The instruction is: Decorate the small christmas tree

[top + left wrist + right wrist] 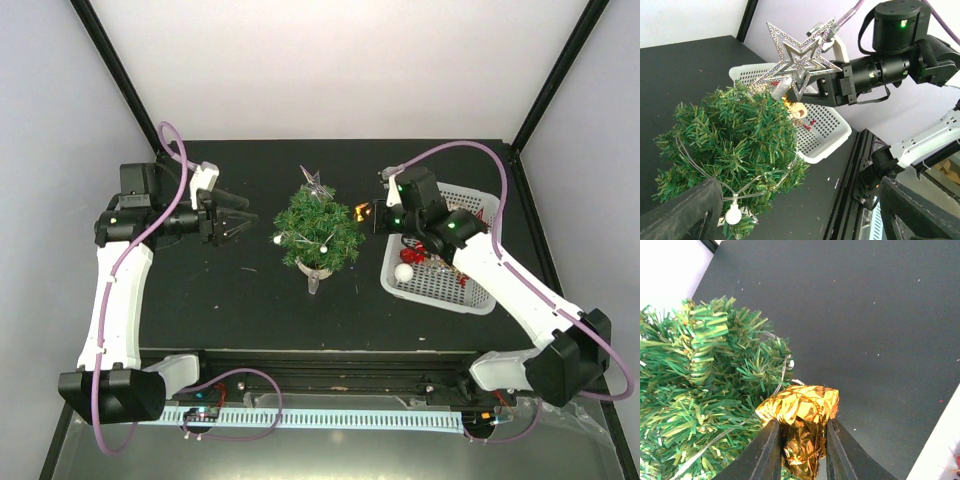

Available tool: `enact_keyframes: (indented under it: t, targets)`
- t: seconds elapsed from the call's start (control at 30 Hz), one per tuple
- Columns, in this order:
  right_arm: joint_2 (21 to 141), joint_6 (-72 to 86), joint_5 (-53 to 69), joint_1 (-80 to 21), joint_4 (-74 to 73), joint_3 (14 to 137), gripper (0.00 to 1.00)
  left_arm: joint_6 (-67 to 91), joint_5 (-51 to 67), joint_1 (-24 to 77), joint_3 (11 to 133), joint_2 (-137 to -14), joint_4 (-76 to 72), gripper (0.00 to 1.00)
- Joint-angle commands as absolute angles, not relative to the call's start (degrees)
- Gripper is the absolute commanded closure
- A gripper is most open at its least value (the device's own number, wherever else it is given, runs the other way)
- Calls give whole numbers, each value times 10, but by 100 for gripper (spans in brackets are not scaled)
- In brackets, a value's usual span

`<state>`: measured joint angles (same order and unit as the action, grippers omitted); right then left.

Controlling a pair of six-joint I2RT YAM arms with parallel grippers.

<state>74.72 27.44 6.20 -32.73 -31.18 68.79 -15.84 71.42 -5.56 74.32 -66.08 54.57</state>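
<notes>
Gold foil ornament [800, 412], crinkled, pinched between the closed fingers of the right gripper [368, 212]. Held at the right-hand fringe of the small christmas tree [318, 232]; touching the outer needles or just clear of them, cannot tell which.

Tree mid-table, upright on a small white pot [313, 270], between the two grippers. Silver star [797, 60] on top, seated at a slant. Thin wire with a white bead [733, 215] looped through the branches. White basket [440, 298] just beside the tree on the right, more ornaments inside.

Left gripper [237, 222] spread wide, empty, aimed at the tree's left side but well apart from it. No bracing on offer.

Likely trouble:
- Sideways push from the right into a light tree on a narrow pot: tipping or sliding leftward, with nothing on the far side to stop it.
- No hanging loop visible on the ornament. Letting go on sloping needle tips probably means a roll off onto the table.
- Fingers close to the wire: possible snag, then dragging string or tree on the way out.
- Any jolt to the trunk probably enough to shake the slanted star loose.
</notes>
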Motion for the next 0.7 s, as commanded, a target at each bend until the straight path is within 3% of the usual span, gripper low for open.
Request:
enact_keyframes:
  t: [0.0, 0.67]
  targets:
    - [759, 287, 77, -341, -303, 702, 74, -150, 729, -59, 742, -643, 534, 14]
    - [732, 318, 99, -379, -282, 650, 74, -146, 730, -59, 742, -649, 530, 13]
